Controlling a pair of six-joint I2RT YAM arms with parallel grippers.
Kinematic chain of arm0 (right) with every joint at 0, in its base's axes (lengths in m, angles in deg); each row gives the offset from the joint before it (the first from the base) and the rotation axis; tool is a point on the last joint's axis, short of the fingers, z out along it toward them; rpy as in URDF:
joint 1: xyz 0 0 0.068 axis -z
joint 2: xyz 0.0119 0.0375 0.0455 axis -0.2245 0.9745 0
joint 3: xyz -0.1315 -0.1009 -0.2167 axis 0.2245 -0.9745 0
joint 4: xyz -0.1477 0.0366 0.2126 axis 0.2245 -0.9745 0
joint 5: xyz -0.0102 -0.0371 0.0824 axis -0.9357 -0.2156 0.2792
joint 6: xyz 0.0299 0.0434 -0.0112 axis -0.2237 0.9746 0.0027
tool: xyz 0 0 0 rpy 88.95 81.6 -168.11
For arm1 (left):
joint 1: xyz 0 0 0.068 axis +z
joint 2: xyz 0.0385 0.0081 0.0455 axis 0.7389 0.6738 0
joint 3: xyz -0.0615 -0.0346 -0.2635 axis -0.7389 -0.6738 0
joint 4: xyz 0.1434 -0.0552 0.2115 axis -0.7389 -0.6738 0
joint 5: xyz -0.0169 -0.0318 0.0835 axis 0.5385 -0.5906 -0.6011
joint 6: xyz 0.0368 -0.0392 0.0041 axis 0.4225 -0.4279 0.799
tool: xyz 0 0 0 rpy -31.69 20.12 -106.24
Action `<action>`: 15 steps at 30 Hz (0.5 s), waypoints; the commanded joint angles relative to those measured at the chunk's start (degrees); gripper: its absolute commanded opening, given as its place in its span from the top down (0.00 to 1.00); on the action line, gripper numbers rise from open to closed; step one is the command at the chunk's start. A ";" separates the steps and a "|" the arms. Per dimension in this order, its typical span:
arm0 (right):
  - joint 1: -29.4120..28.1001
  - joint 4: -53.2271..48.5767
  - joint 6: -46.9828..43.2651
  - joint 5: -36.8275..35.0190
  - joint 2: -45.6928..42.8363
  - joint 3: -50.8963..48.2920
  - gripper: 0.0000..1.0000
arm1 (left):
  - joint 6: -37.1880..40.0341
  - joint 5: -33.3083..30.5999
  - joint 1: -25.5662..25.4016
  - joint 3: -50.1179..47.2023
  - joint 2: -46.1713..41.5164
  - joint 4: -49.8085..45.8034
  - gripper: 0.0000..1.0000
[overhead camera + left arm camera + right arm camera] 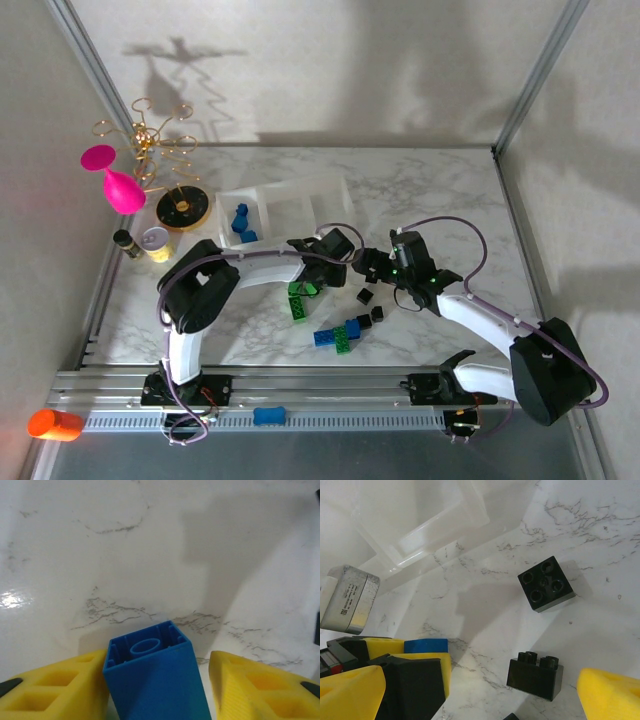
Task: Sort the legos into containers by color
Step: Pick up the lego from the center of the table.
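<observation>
- Broadly, the marble surface point(430, 190) lies bare across its far right part. Pale walls and slanted metal posts bound it at the far corners, and a metal rail point(350, 420) runs along the near edge.
- Room is tight at the middle. The left end effector point(159, 655) and the right end effector point(378, 262) hang just beside each other, near the containers point(300, 187).
- The left end effector has a blue brick point(155, 680) between its yellow pads. One pad touches the brick and a thin pale sliver shows at the other, so I cannot tell whether it is clenched.
- The right end effector is released, its fingers spread wide above a black four-stud brick point(547, 584) and a second black brick point(535, 677) lying on the marble.
- The containers sit left of centre toward the far side, with blue legos point(240, 222) in the left compartment.
- From above, the left wrist covers its own fingers and the blue brick.
- A labelled metal block point(350, 600) is cut off at the frame edge and hard to identify.
- Loose near the arms lie a green brick point(298, 300) just beside the left wrist and a blue and green cluster point(335, 338) nearer the rail.
- Along the left edge stand a gold wire stand point(160, 140), a pink object point(118, 185), a round black-and-gold dish point(182, 207) and a small jar point(157, 243).
- An orange object point(55, 425) lies at the near left corner, and a blue clip point(268, 415) sits on the rail.
</observation>
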 commanded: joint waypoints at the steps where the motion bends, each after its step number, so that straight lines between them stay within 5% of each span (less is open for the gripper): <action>1: 0.46 0.51 0.22 -0.06 -1.00 -0.68 0.01 | 0.22 -1.86 -0.18 2.03 0.49 -1.70 0.51; 15: 0.57 0.72 -3.54 1.66 -2.47 1.41 0.01 | -1.01 -1.74 -0.02 2.28 -2.82 -0.24 0.61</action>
